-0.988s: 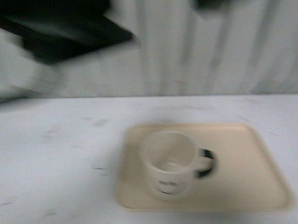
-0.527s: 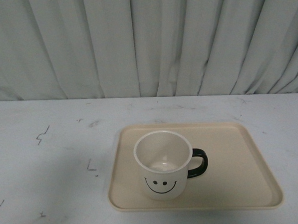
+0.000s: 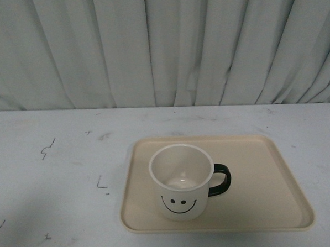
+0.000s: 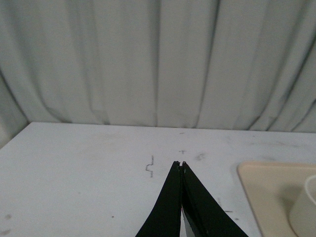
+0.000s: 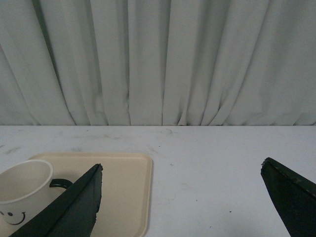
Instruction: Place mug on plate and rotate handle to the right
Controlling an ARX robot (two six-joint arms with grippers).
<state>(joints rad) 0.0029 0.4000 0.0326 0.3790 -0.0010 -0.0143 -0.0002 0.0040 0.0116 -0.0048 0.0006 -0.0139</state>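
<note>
The cream-white mug stands upright on the beige plate, its smiley face toward the camera and its black handle pointing right. No arm shows in the front view. In the left wrist view my left gripper is shut with nothing in it, hanging over bare table left of the plate; the mug is cut by the frame edge. In the right wrist view my right gripper is wide open and empty, over the table beside the plate, well clear of the mug.
A white tabletop with small dark scuff marks surrounds the plate. A pleated grey-white curtain closes off the far side of the table.
One second ago the front view was blurred and dark arm parts crossed its top. They have left the picture. The mug and plate sit where they were.
</note>
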